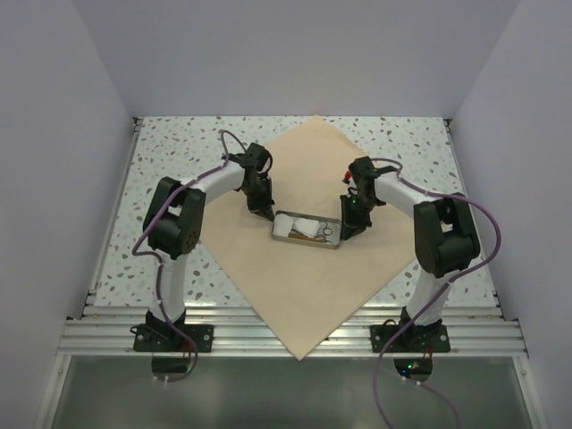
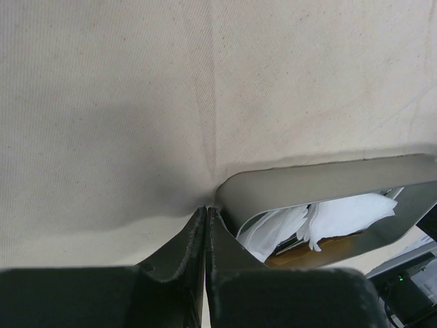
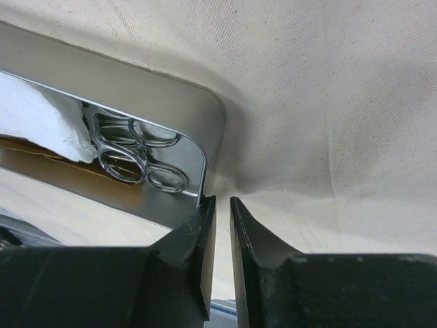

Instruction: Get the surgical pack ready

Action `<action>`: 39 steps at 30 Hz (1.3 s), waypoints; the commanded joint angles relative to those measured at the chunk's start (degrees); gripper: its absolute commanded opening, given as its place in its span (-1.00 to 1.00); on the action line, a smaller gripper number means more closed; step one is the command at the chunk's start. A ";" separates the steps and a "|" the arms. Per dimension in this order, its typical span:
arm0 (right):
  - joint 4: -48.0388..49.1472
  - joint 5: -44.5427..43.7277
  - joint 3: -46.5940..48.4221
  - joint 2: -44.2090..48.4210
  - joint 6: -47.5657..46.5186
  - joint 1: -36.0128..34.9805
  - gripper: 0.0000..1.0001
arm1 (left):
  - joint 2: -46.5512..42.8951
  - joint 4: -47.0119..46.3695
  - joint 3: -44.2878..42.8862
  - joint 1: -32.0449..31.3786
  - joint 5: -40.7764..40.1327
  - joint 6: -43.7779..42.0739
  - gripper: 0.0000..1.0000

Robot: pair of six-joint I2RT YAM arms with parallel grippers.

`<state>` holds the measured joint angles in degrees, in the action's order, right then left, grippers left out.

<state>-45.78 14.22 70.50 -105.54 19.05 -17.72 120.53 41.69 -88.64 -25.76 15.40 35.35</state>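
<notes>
While both grippers sit low at the two ends of the tin (image 1: 279,235), the step in hand looks like squaring that tin on the middle of the cloth (image 1: 313,295) before any wrapping starts. The cloth lies flat as a diamond on the table (image 1: 170,161). The tin rests at its centre with white gauze (image 2: 341,215) and steel scissors (image 3: 136,154) inside. The left gripper (image 2: 207,212) has its fingers pressed together at the tin's left corner, where the cloth puckers; whether it pinches a fold I cannot tell. The right gripper (image 3: 222,205) is all but closed, with a sliver of gap and nothing seen in it, just beside the tin's right corner. To do this well, I judge the two should nudge evenly and low against the walls, so the tin slides without tipping or dragging the fabric into ridges. Room is fair: bare cloth lies far and near of the tin. The cloth's near corner hangs over the table's near edge, and its side corners lie close to the arms' elbows. Enclosure walls on the left, right and far sides limit wide swings.
</notes>
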 commanded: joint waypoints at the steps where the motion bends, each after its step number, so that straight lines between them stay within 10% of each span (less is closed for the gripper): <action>1: 1.57 3.62 2.45 -0.02 0.38 -0.92 -0.61 | 0.32 -0.56 -2.85 0.27 2.80 -0.02 -0.89; 26: -2.82 -7.69 9.65 -1.78 -1.29 -0.74 -0.37 | -3.28 -1.09 1.54 1.85 1.48 -0.99 -0.54; 32: -7.39 -16.67 14.49 3.93 -4.45 -0.92 0.07 | -8.64 -1.09 3.74 5.97 -1.69 -2.92 -0.04; 39: -9.42 -15.53 15.72 6.65 -4.81 -1.79 0.97 | -13.29 0.23 5.58 9.67 -1.77 -4.85 -0.02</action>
<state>-53.08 -0.43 84.77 -102.41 15.90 -18.52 111.22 41.36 -83.92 -16.97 14.50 33.10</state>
